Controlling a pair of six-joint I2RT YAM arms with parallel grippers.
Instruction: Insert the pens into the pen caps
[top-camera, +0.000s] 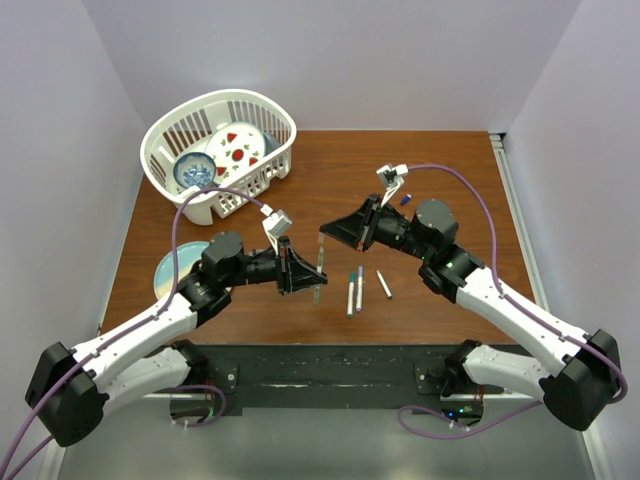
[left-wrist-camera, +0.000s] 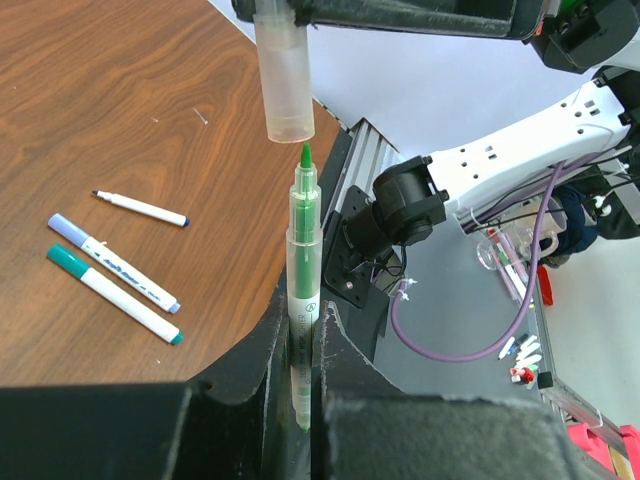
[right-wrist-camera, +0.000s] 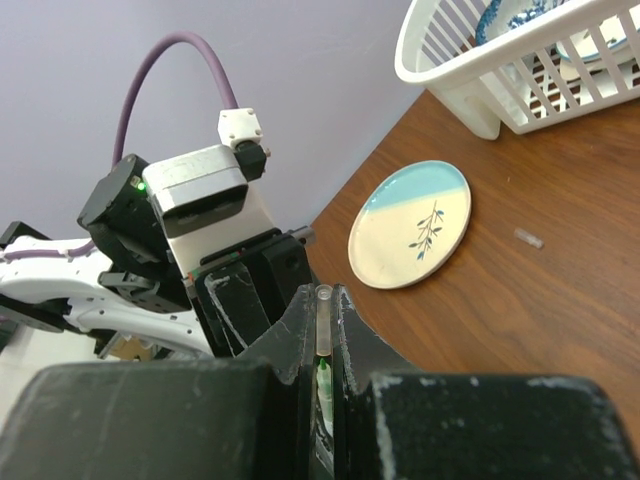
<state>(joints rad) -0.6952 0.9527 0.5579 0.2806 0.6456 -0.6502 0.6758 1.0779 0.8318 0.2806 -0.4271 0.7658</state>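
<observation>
**Step in hand (judged): mating pen to cap.** The green pen (left-wrist-camera: 303, 270) and the translucent cap (left-wrist-camera: 284, 75) are held in the air over the middle of the table (top-camera: 440, 160), somewhat toward its near edge. The cap mouth faces the bare green tip, and the two are just apart.

**Hazards**

1. Misalignment. In the left wrist view the tip sits toward one side of the cap mouth, not on its centre. Closing the gap on this line could land the tip on the cap rim, crushing the nib or tilting the cap.
2. Slip. Both parts are very thin against the fingers. Axial force may push the pen back through its grip, or drive the cap deeper between the fingers, so the cap would not seat.
3. Drop. A lost part could roll into the three other pens (top-camera: 359, 287) lying on the table close to the near edge, right of centre.
4. Contact. The two claws face each other closely, so overshoot would bring the fingers together.

**Claw state**

- Left claw (left-wrist-camera: 303, 335): closed on the barrel of the green pen, with the tip end standing well clear of the fingers.
- Right claw (right-wrist-camera: 323, 300): closed on the cap, which projects past the fingertips with its open end outward.
</observation>
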